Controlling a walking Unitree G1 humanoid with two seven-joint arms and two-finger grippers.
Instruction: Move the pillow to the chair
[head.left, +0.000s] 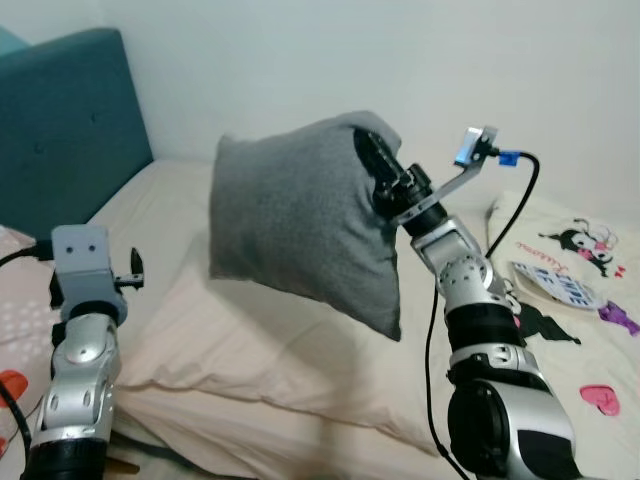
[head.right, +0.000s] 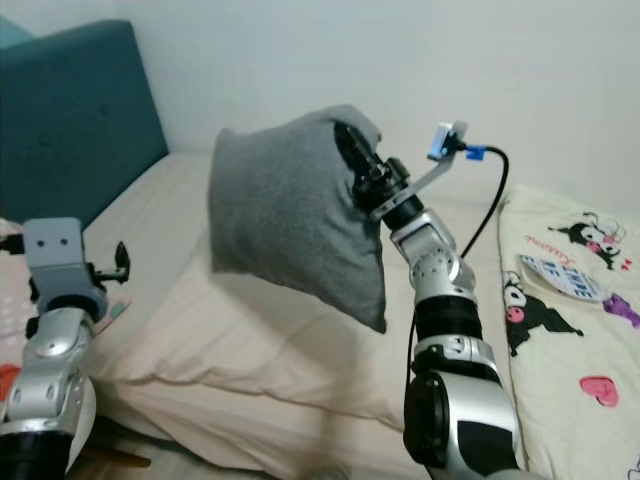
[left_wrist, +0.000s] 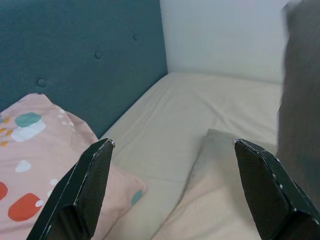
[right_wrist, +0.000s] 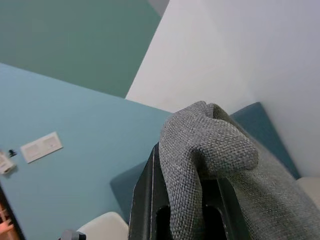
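Above the bed (head.left: 300, 240), with its teal headboard (head.left: 70, 120) at the robot's left, the grey pillow (head.left: 290, 225) hangs in the air over a cream pillow (head.left: 250, 350), clear of the mattress. The right tool (head.left: 368, 150) is clenched on a bunched top corner of it. The left tool (left_wrist: 172, 190) sits released and holds nothing, low at the side. Such a small pinch of fabric could slip during the carry, dropping the pillow short of the chair.

Two silver, segmented arms with black joint bands end in the right gripper (right_wrist: 185, 220) and left gripper (left_wrist: 175, 185), each with long black fingers, a black cable (head.left: 515, 205) looping from the right one's blue-plugged wrist camera (head.left: 475, 147).
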